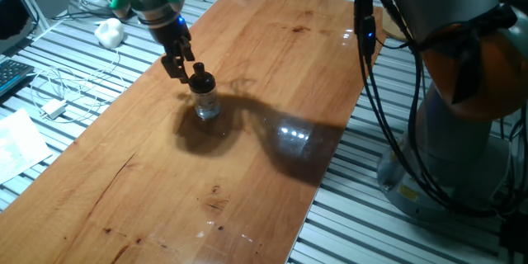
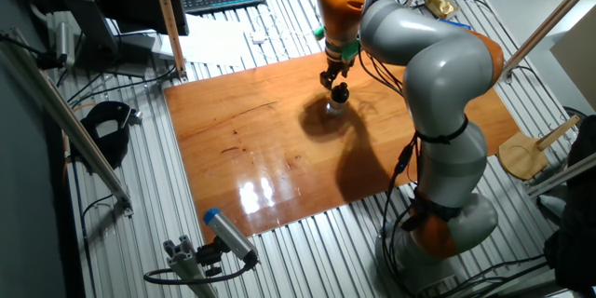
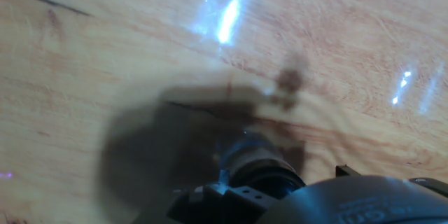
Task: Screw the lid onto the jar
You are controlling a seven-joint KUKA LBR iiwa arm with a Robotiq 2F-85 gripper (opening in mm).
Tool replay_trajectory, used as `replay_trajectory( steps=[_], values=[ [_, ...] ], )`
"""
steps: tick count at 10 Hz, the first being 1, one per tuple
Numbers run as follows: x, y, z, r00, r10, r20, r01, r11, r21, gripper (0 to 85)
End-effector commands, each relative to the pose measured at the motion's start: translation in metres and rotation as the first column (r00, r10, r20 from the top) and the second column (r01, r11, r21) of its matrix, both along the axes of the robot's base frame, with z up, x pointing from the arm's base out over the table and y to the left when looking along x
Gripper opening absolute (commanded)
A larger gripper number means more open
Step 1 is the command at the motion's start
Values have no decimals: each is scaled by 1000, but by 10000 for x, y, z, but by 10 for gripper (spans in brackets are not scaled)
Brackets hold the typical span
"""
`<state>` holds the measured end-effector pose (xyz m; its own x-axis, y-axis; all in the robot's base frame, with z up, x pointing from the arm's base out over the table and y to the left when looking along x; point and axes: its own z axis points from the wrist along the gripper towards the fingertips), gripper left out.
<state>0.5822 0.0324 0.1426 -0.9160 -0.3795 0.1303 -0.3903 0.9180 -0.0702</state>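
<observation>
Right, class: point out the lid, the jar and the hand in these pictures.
lid (image 1: 200, 77), one fixed view, on its black side.
jar (image 1: 207, 104), one fixed view, on its clear glass wall.
hand (image 1: 178, 62), one fixed view, between its fingertips.

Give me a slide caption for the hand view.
Blurred close-up: the jar below the gripper, on the wooden table.

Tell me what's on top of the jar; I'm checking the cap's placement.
The black lid sits on the jar, fingers beside it. Whether its threads are engaged is hidden.
</observation>
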Motion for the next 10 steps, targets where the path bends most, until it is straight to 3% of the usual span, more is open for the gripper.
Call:
replay_trajectory(
  steps=[1,5,6,8,9,10],
  values=[
    [-16,-35,-21,1000,4,-2,-4,1000,6,680],
    [-192,5,-28,1000,-11,-11,11,1000,4,680],
    [-219,-30,-46,1000,-9,-11,10,1000,9,510],
    [-282,-83,-132,1000,-7,12,7,1000,25,510],
    [-295,-76,-142,1000,-12,14,11,1000,24,680],
    [-303,-59,-143,1000,-15,14,14,1000,24,680]
  ],
)
